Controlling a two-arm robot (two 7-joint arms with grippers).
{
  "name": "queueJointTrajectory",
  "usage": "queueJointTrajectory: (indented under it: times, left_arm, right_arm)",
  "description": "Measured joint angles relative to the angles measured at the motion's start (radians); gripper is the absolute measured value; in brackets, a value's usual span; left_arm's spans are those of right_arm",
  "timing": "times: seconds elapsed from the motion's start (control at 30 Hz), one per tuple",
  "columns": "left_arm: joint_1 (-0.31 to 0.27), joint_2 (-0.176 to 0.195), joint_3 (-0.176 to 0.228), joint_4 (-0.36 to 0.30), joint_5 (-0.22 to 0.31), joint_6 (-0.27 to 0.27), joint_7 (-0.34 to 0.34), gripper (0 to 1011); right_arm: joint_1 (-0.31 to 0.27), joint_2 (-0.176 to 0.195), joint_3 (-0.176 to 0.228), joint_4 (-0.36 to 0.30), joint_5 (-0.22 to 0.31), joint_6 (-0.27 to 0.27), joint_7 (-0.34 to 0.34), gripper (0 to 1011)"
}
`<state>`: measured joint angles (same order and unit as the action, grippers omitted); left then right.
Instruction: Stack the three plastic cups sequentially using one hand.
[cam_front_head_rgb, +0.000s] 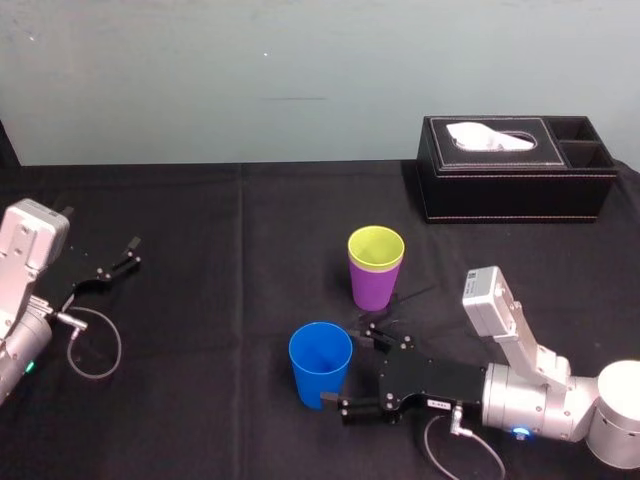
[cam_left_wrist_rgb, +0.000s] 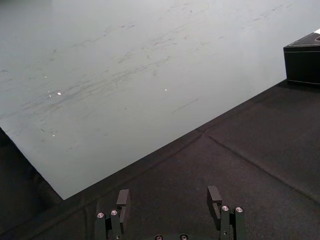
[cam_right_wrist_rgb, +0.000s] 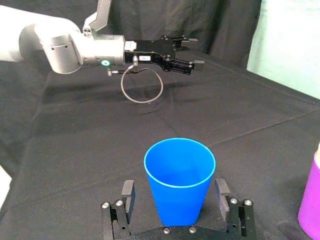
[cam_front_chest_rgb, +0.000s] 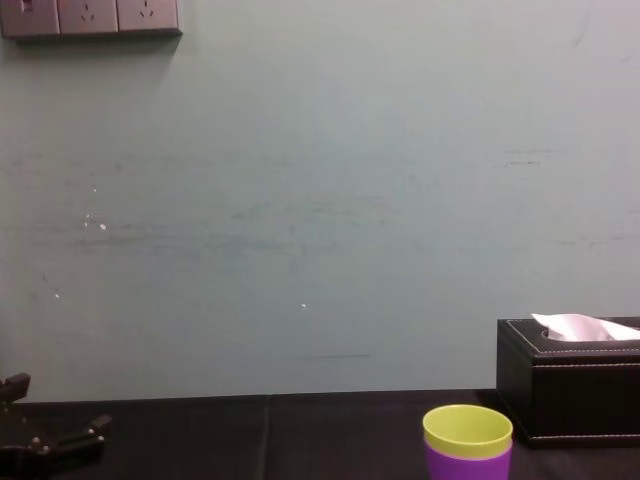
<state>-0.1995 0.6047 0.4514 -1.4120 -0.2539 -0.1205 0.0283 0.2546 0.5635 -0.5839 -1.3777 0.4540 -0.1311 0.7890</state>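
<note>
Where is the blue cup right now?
Head view: the blue cup stands upright near centre, between the open fingers of the right gripper, nearer the robot and left of the purple cup holding the yellow-green cup.

The right hand (cam_front_head_rgb: 352, 370) and left hand (cam_front_head_rgb: 118, 262) are flat, black, silver-screwed, on silver-grey cylindrical wrists (cam_front_head_rgb: 530, 405); behind each loops a grey cable (cam_front_head_rgb: 95, 345), near a boxy silver camera (cam_front_head_rgb: 488, 300).

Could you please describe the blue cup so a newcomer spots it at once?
From the tissue box on the black tablecloth, come toward the robot. The blue cup stands alone between the right gripper's open fingers, far from the parked left gripper; its neighbours, yellow-green cup in purple cup, are nested.
</note>
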Motion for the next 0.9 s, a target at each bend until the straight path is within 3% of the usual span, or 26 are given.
queueJointTrajectory:
  times: [0.37,0.9]
  left_arm:
    - [0.0,0.0,0.0,0.0,0.0,0.0,0.0,1010]
    - [0.0,0.0,0.0,0.0,0.0,0.0,0.0,1010]
  right_arm:
    - [0.03,-0.025,-0.021,0.029,-0.03,-0.003,-0.01,1004]
    - [0.062,-0.058,-0.034,0.065,-0.031,0.002,-0.003,1004]
